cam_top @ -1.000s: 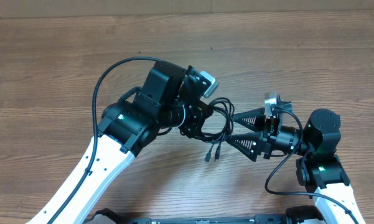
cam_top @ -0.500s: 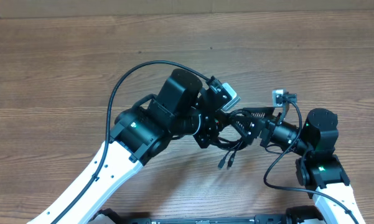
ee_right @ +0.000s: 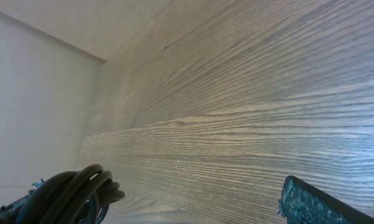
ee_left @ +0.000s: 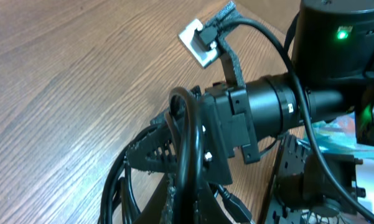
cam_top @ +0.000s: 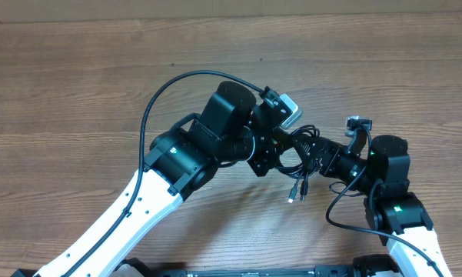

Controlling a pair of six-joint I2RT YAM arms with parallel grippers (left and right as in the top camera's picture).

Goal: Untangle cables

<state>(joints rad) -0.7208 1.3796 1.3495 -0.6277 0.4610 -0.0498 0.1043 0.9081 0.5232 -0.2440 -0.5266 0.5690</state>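
The cables (cam_top: 301, 148) are a bundle of thin black loops held above the table between the two grippers, with two plug ends (cam_top: 296, 191) dangling below. My left gripper (cam_top: 279, 151) is shut on the loops; in the left wrist view the cables (ee_left: 185, 149) run up between its closed fingers, with a plug (ee_left: 235, 207) at the lower right. My right gripper (cam_top: 317, 158) is open and pushed up against the bundle from the right. In the right wrist view the cables (ee_right: 74, 186) lie against the left jaw, one fingertip (ee_right: 305, 202) shows at right, and the gap of the right gripper (ee_right: 174, 211) is otherwise empty.
The wooden table (cam_top: 77, 85) stretches around both arms. The left arm's own thick black cable (cam_top: 177, 85) arcs over it. The right arm's body (ee_left: 274, 106) with its camera cable fills the upper right of the left wrist view. A pale wall (ee_right: 31, 93) borders the table's far edge.
The left arm has carried the cable bundle to the right, toward the right gripper. The right gripper has turned and its wide jaws now sit open around the bundle's side.
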